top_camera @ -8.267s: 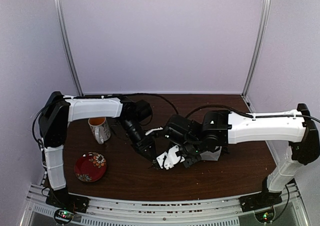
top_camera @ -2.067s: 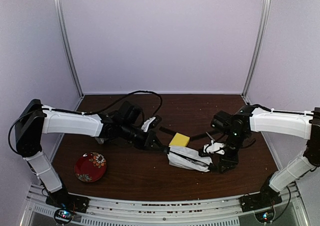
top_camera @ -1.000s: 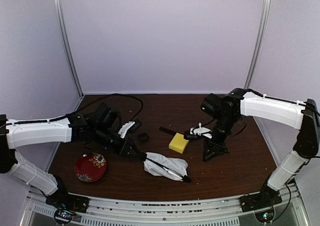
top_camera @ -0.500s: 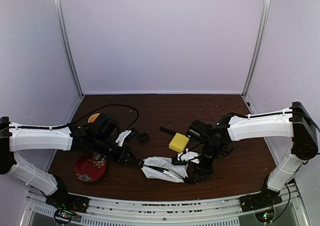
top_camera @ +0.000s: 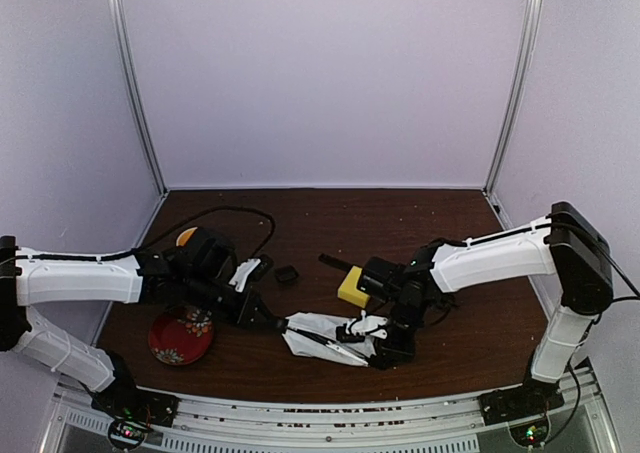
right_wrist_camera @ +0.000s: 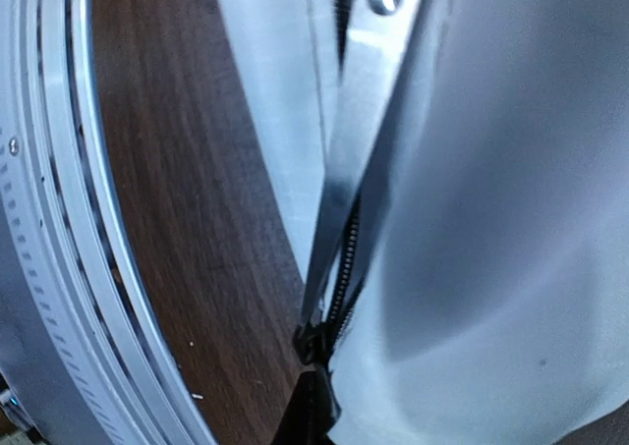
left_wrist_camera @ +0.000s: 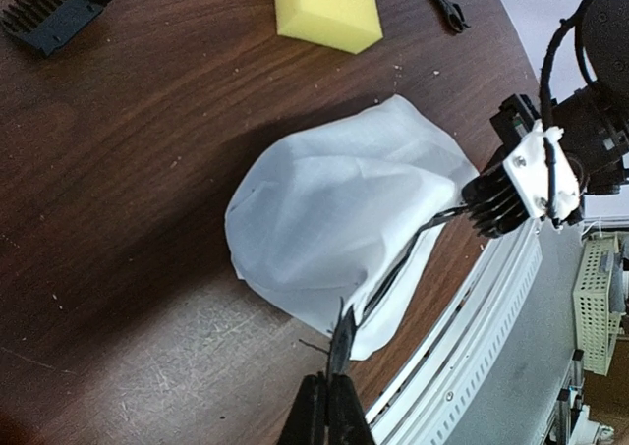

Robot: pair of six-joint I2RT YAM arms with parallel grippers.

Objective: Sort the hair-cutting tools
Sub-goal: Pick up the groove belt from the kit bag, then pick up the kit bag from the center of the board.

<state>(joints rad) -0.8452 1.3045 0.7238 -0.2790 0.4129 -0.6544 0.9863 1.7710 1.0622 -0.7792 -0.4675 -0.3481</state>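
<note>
A white pouch (top_camera: 325,334) with a black zipper lies near the table's front edge. My left gripper (top_camera: 279,323) is shut on the dark tab at its left end (left_wrist_camera: 341,345). My right gripper (top_camera: 377,350) is shut on the zipper pull (right_wrist_camera: 319,343) at the other end. A silver scissors blade (right_wrist_camera: 359,111) with its screw shows inside the pouch's slit. A small black toothed piece (top_camera: 287,273) and a slim black comb (top_camera: 331,262) lie farther back. The trimmer is out of view.
A yellow sponge block (top_camera: 351,286) sits just behind the pouch. A red patterned plate (top_camera: 181,335) is at the front left, and a mug (top_camera: 186,237) is behind my left arm. The metal front rail (left_wrist_camera: 472,327) runs close to the pouch.
My right arm has swung down from beside the sponge to the pouch's right end, and its jaws closed on the zipper pull. My left gripper kept its hold.
</note>
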